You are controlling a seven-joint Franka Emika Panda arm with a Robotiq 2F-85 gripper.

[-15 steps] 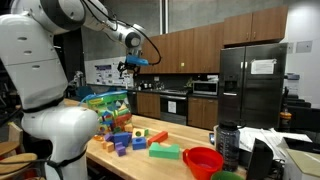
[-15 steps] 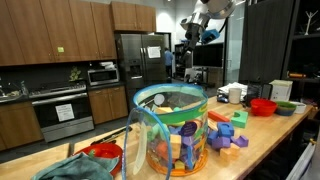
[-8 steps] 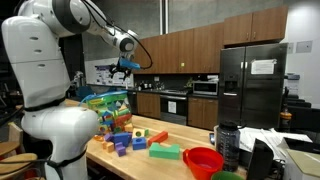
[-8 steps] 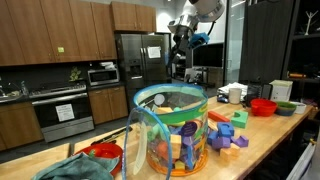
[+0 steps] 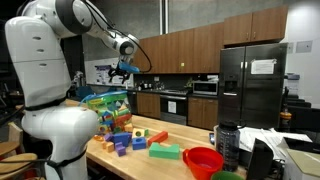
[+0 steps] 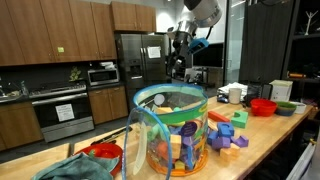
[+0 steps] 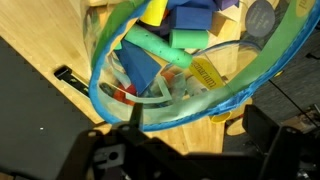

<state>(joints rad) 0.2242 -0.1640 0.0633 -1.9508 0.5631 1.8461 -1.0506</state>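
I hold the gripper (image 5: 122, 69), jaws fully open and empty, well above the clear blue-rimmed tub (image 6: 160, 140) of foam blocks (image 7: 190, 18), which stands directly beneath on the wooden counter (image 5: 140, 161).

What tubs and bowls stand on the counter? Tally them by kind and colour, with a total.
Clear tub with a teal rim: 1
Red bowl: 1
Green bowl: 1
Total: 3
The red-rimmed thing at the near counter edge in an exterior view is too unclear to count.
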